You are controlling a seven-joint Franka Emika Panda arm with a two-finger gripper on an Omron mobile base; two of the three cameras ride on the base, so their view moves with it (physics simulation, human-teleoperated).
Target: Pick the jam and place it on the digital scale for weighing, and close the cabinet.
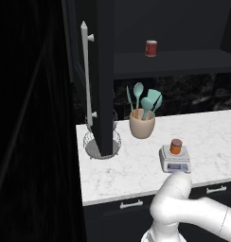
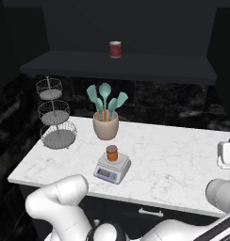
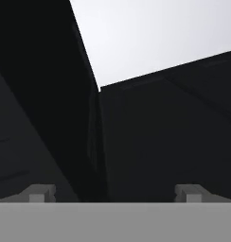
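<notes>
The jam (image 1: pixel 176 146), a small orange jar with a darker lid, stands upright on the digital scale (image 1: pixel 175 163) near the counter's front edge. In the right base view, the jam (image 2: pixel 111 153) sits on the scale (image 2: pixel 112 169) at centre. The cabinet's left door (image 1: pixel 104 71) hangs open, its long pale handle (image 1: pixel 86 71) facing me. My gripper (image 3: pixel 116 194) is open with nothing between its widely spread fingertips (image 3: pixel 41 193). It faces dark cabinet panels close up. The white hand (image 2: pixel 226 155) is at the far right, well away from the jam.
A red jar (image 1: pixel 151 48) stands on the cabinet shelf (image 2: pixel 135 63). A beige cup of teal utensils (image 1: pixel 142 124) is behind the scale, and a wire tiered basket (image 2: pixel 55 117) sits at the counter's left end. Dark drawers (image 1: pixel 131 204) run below the marble counter (image 1: pixel 217 137).
</notes>
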